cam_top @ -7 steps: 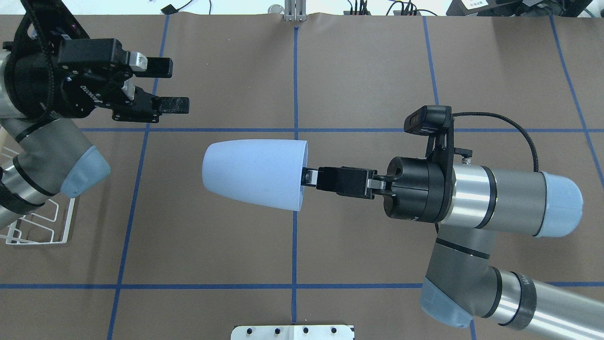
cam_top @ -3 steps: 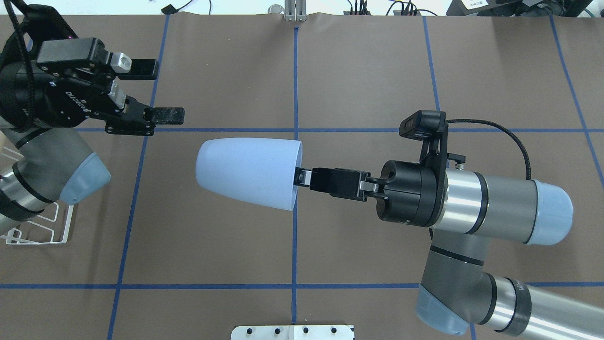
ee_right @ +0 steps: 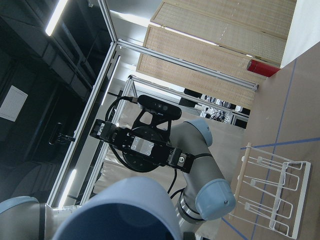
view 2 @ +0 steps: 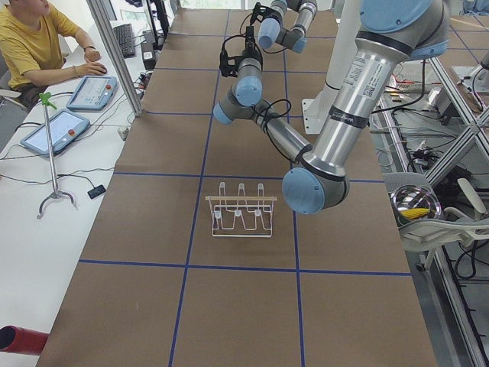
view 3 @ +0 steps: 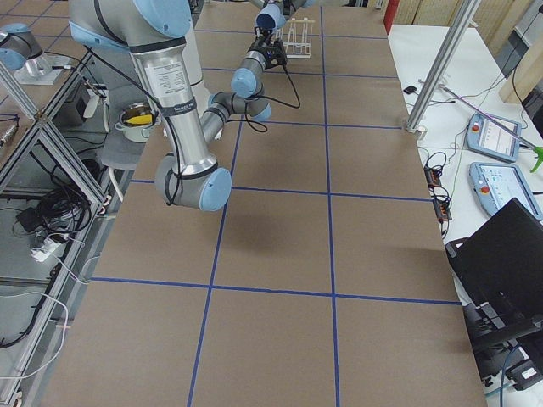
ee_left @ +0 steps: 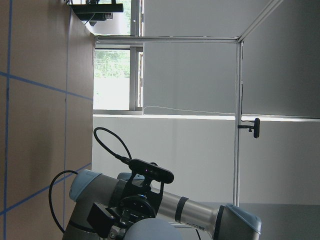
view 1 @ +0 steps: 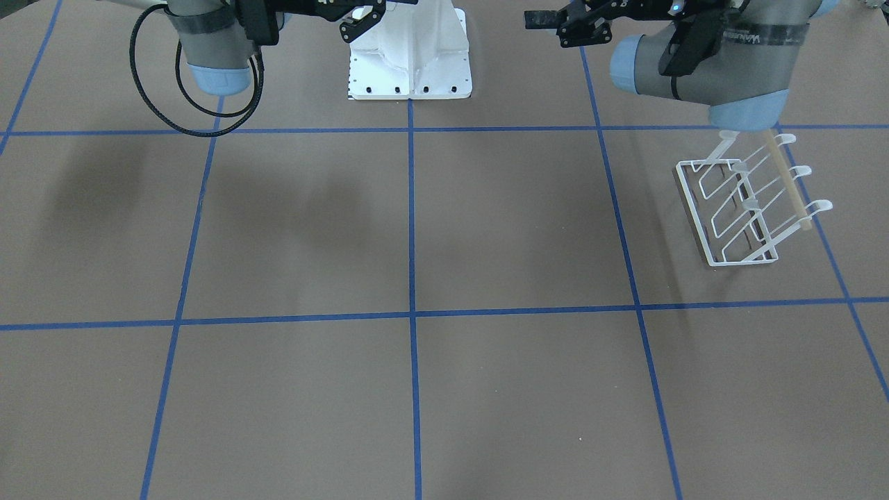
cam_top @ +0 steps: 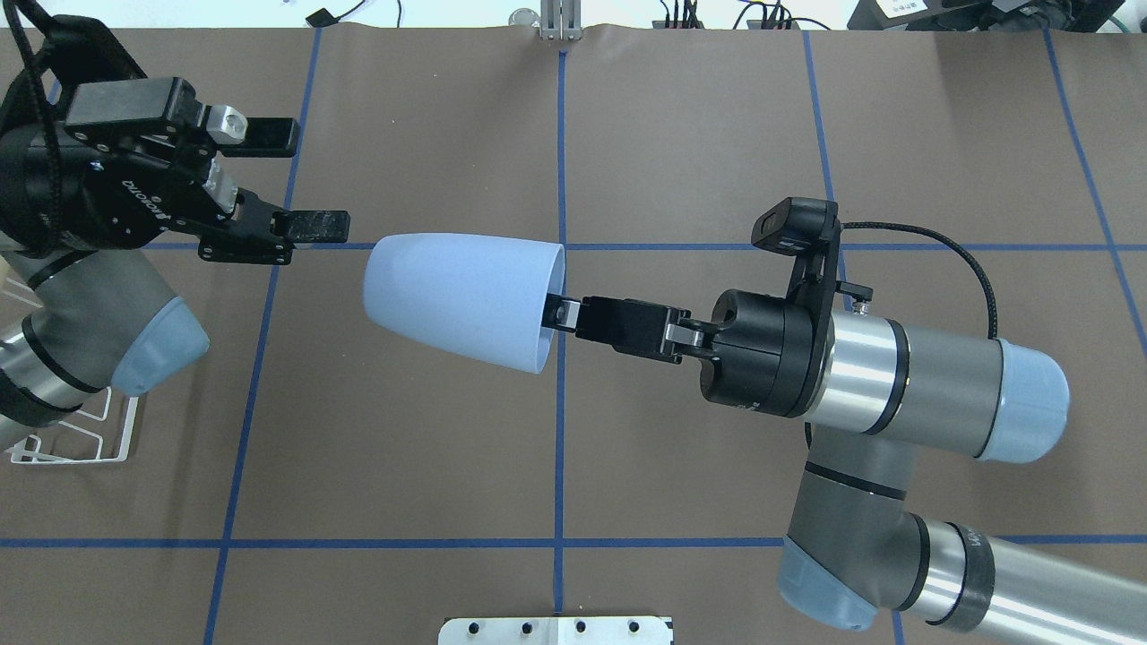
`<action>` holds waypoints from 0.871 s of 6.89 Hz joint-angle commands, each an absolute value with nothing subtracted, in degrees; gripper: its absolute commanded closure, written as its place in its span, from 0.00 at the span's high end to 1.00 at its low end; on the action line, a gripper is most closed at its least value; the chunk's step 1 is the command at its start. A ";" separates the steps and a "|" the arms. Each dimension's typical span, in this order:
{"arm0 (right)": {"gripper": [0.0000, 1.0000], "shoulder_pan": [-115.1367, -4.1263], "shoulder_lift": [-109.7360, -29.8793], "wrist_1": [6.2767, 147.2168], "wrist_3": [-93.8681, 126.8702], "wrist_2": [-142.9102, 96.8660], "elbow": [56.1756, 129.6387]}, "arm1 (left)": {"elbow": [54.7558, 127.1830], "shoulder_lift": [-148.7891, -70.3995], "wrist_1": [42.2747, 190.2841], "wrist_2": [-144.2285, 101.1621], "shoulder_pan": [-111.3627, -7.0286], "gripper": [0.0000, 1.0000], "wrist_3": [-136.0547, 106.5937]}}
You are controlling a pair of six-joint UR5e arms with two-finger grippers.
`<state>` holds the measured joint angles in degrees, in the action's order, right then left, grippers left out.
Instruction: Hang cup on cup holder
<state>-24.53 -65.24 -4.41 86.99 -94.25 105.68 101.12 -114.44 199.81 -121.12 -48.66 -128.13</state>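
Cup (cam_top: 461, 300) is held off the desk (cam_top: 717, 134) on its side, pinched at the rim by the right gripper (cam_top: 557, 313) — long axis across the desk, rounded base aimed toward the left gripper (cam_top: 309, 179). That one is spread wide and empty, just beside the base, slightly offset toward the far edge. Cup holder (view 1: 744, 208) is parked below the left arm (cam_top: 99, 291), well apart from the cup, so a hand-over is probably called for.
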 commanded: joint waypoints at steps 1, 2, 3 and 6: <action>0.00 -25.31 -64.43 -3.52 86.92 -93.52 105.12 | 101.16 -114.17 199.78 -121.03 -47.82 0.98 -127.88; 0.00 -25.31 -63.99 -3.43 87.01 -93.43 104.94 | 101.08 -114.17 199.69 -121.03 -47.29 0.98 -127.45; 0.00 -25.31 -63.38 -2.30 87.01 -93.08 104.94 | 101.07 -114.17 199.69 -121.03 -47.29 0.98 -127.35; 0.00 -25.31 -61.97 -0.27 87.01 -92.20 104.94 | 101.07 -114.17 199.69 -121.03 -46.67 0.98 -127.09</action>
<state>-25.31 -62.51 -1.05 87.01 -92.57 104.95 101.03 -114.17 199.69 -121.03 -46.83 -127.20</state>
